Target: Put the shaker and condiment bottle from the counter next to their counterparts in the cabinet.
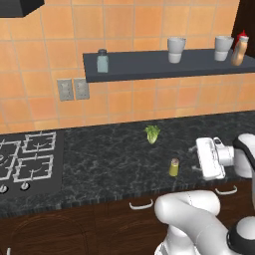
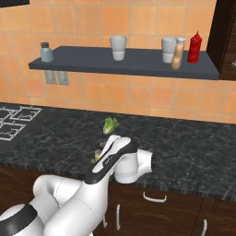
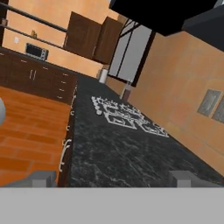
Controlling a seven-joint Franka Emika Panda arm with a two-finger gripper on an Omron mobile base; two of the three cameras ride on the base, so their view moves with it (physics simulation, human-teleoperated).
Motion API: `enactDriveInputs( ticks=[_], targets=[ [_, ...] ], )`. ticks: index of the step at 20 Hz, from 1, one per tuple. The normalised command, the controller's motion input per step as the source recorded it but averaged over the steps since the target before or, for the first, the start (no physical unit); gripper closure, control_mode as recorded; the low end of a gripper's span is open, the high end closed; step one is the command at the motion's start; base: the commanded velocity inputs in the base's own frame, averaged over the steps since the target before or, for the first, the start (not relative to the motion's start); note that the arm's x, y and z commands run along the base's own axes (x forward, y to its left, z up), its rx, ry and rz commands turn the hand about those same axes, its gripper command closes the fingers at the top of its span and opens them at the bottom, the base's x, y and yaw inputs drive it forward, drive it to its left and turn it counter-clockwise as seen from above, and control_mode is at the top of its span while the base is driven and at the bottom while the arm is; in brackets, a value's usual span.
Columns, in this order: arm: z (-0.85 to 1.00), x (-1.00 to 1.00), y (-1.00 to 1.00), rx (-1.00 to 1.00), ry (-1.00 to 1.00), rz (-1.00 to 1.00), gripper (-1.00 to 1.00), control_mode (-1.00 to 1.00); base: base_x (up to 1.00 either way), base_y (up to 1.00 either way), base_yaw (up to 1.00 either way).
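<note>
The olive-yellow shaker stands upright on the black speckled counter near its front edge. My gripper hangs just right of it, level and pointing left along the counter, open with nothing between its fingers. In the hand view the fingertips stand wide apart over bare counter. The tan-orange condiment bottle stands on the slate-grey cabinet shelf at its right end, right beside the red bottle. The grey-blue shaker stands at the shelf's left end. My arm covers most of the counter shaker in the right base view.
Two pale cups stand on the shelf between the grey-blue shaker and the bottles. A piece of lettuce lies on the counter behind the shaker. The stove is at the left. Drawer handles run below the counter edge.
</note>
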Motion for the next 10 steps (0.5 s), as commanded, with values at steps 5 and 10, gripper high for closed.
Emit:
enactDriveInputs(
  ticks=[5,10],
  targets=[
    [-0.11,0.0,0.01,0.02,0.01,0.0,-1.0,-1.0,0.0,0.0,0.0],
    [-0.22,0.0,0.17,0.0,0.05,0.0,-1.0,-1.0,0.0,0.0,0.0]
  ],
)
